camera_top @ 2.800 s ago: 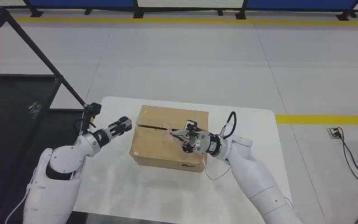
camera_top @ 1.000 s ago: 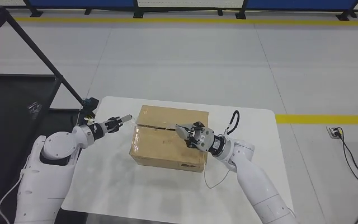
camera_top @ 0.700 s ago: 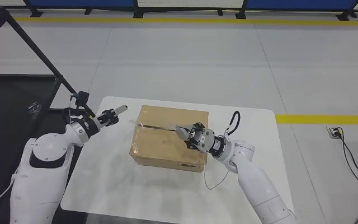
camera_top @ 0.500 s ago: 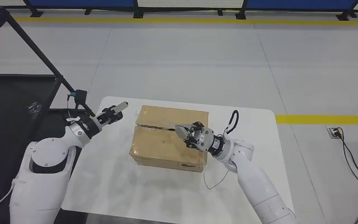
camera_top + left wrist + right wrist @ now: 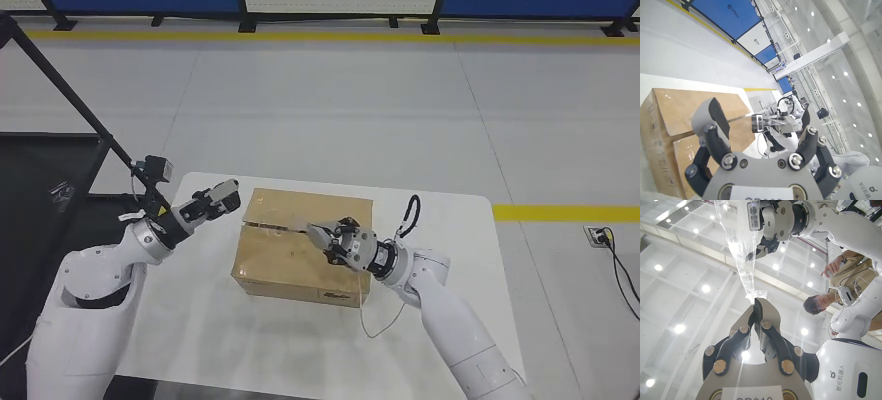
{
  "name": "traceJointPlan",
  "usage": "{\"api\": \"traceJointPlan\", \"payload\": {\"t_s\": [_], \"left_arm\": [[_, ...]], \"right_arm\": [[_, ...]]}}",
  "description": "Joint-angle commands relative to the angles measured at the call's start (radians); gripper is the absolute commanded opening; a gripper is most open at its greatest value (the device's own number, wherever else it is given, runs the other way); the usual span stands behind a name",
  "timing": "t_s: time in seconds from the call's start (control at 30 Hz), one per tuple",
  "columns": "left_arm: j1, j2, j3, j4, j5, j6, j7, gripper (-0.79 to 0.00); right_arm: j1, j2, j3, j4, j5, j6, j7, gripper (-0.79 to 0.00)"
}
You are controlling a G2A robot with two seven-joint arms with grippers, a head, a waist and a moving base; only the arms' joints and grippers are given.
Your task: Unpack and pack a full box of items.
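A brown cardboard box [image 5: 300, 255] sits mid-table, its top flaps meeting at a seam [image 5: 683, 135]. A strip of clear tape [image 5: 742, 256] is peeled up from that seam, and my right gripper [image 5: 755, 302] is shut on its end. In the top view the right gripper [image 5: 318, 236] hovers over the box top. The tape [image 5: 745, 119] stretches from the box to it. My left gripper [image 5: 228, 195] is open with nothing in it, just off the box's far left corner. Seen from its own wrist, the left gripper [image 5: 761, 110] faces across the box [image 5: 677, 106].
The white table [image 5: 450, 230] has bare room to the right of and in front of the box. A thin white cable [image 5: 385, 312] hangs by the right forearm. A black frame [image 5: 60, 90] stands off the table's left side.
The left gripper swung from the box's left side up toward its far left corner and opened. The right gripper stayed over the box top with the tape.
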Motion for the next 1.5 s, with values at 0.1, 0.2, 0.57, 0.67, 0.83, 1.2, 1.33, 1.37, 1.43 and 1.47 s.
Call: {"api": "traceJointPlan", "payload": {"t_s": [0.1,0.2,0.57,0.67,0.83,1.2,1.33,1.37,1.43,1.47], "left_arm": [[-0.085,-0.009,0.086,0.111,-0.089,0.04,-0.15,0.0],[-0.115,-0.018,0.133,0.152,-0.124,0.043,-0.179,0.0],[-0.156,-0.034,0.261,0.202,0.076,0.048,-0.079,0.0],[-0.155,-0.036,0.272,0.206,0.099,0.046,-0.057,0.0],[-0.151,-0.038,0.286,0.211,0.128,0.046,-0.018,0.0],[-0.148,-0.045,0.301,0.218,0.115,0.039,0.015,0.0],[-0.15,-0.047,0.305,0.223,0.109,0.037,0.021,0.0],[-0.151,-0.048,0.306,0.225,0.108,0.036,0.023,0.0],[-0.152,-0.049,0.308,0.229,0.105,0.034,0.028,0.0],[-0.152,-0.049,0.309,0.23,0.102,0.033,0.028,0.0]], "right_arm": [[0.009,-0.002,0.002,0.028,0.02,-0.001,-0.012,-0.785],[0.01,-0.003,0.003,0.033,0.029,-0.002,-0.017,-0.785],[0.014,-0.003,0.008,0.037,0.044,0.012,-0.043,-0.785],[0.023,-0.003,0.005,0.041,0.036,0.007,-0.053,-0.785],[0.04,-0.008,-0.005,0.063,0.024,-0.019,-0.064,-0.785],[0.06,-0.007,-0.001,0.093,-0.021,-0.075,-0.025,-0.785],[0.07,-0.007,0.004,0.11,-0.024,-0.093,-0.027,-0.785],[0.071,-0.008,0.005,0.114,-0.024,-0.1,-0.027,-0.785],[0.074,-0.009,0.006,0.123,-0.023,-0.106,-0.027,-0.785],[0.077,-0.009,0.007,0.126,-0.022,-0.106,-0.027,-0.785]]}}
